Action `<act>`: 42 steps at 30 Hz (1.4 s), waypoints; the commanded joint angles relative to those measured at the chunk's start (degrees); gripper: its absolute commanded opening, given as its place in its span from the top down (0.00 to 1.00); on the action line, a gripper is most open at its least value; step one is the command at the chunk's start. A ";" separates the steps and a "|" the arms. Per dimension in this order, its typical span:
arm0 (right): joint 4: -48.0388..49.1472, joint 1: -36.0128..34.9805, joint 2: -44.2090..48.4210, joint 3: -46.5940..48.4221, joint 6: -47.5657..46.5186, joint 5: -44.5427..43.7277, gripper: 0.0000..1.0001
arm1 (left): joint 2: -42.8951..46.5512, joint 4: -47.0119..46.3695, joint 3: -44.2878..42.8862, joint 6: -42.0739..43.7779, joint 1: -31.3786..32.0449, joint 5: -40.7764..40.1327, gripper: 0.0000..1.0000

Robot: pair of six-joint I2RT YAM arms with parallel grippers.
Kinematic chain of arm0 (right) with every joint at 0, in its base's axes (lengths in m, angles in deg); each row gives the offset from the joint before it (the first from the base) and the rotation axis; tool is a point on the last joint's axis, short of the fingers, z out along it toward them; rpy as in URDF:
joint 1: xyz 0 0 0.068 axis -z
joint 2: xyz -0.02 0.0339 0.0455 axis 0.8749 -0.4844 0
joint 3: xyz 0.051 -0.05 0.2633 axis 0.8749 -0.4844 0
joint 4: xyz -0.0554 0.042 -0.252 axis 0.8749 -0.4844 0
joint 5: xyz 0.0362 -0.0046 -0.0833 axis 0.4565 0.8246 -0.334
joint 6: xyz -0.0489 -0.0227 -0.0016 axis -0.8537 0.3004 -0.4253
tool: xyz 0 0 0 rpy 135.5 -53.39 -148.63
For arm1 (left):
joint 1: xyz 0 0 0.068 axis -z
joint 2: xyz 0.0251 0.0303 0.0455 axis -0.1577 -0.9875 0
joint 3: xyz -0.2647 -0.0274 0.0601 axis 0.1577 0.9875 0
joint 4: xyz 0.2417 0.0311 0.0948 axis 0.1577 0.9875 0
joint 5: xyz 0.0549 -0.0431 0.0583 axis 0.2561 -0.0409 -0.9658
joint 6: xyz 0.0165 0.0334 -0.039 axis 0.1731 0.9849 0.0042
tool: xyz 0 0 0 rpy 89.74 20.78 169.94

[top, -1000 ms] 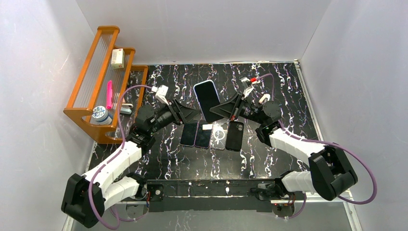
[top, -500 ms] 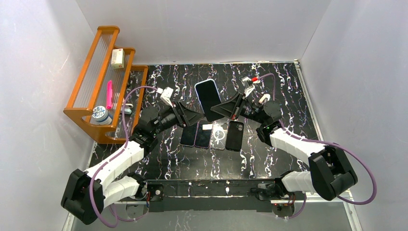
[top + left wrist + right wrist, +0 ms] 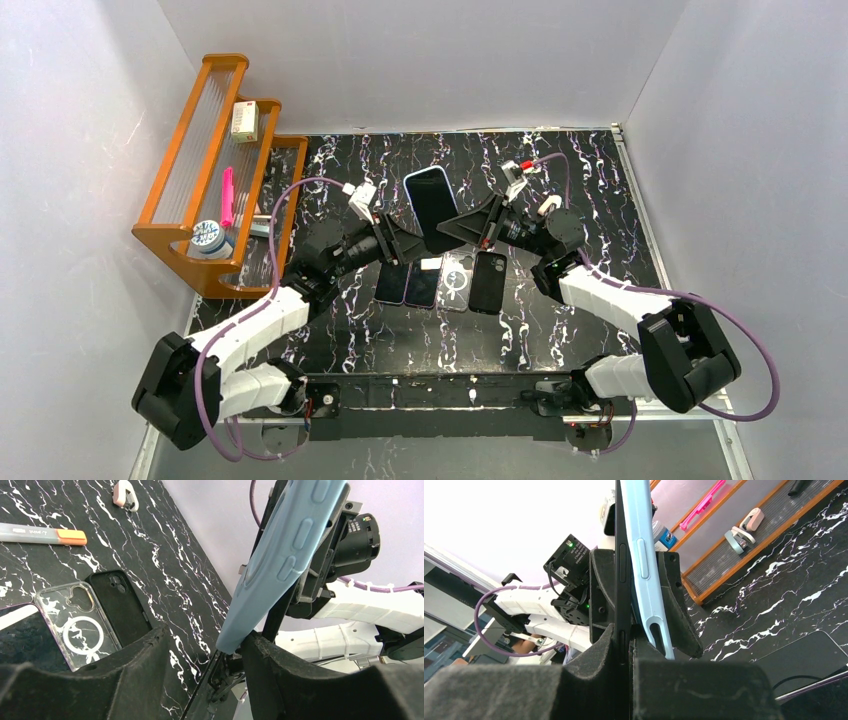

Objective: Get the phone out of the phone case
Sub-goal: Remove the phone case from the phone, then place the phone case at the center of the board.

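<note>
Light-blue rubbery phone case (image 3: 292, 550) and its slim black phone (image 3: 432, 208) hang mid-frame, your right gripper (image 3: 628, 645) clamped on the phone's edge. Your left gripper (image 3: 205, 647) has its jaws apart around the case's corner.

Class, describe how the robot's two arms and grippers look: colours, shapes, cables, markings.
The left arm and right arm have white ribbed shells between bulky black joints. A purple cable loops along each. The left gripper and right gripper are black with wedge-shaped fingers. A small white block sits at each wrist; the right one bears a red mark.
</note>
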 commanded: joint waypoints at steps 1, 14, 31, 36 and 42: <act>5.02 -0.48 0.47 -0.98 1.50 2.80 0.99 | -0.48 -6.10 -3.77 -1.37 0.29 -3.18 0.51; -9.00 -0.48 5.55 -4.07 -3.06 4.74 0.99 | -2.32 -4.92 -7.70 0.50 0.00 -9.98 1.00; -52.32 3.82 23.25 -6.86 -21.45 -14.83 0.99 | -8.74 54.96 -27.68 32.65 -8.18 -20.71 1.00; -61.46 9.80 25.22 -7.87 -22.44 -20.34 0.99 | -14.42 69.99 -32.29 36.93 -8.64 -29.47 1.00; -68.68 18.75 26.37 -10.72 -23.72 -20.35 0.99 | -18.64 75.86 -31.57 38.04 -8.89 -33.75 1.00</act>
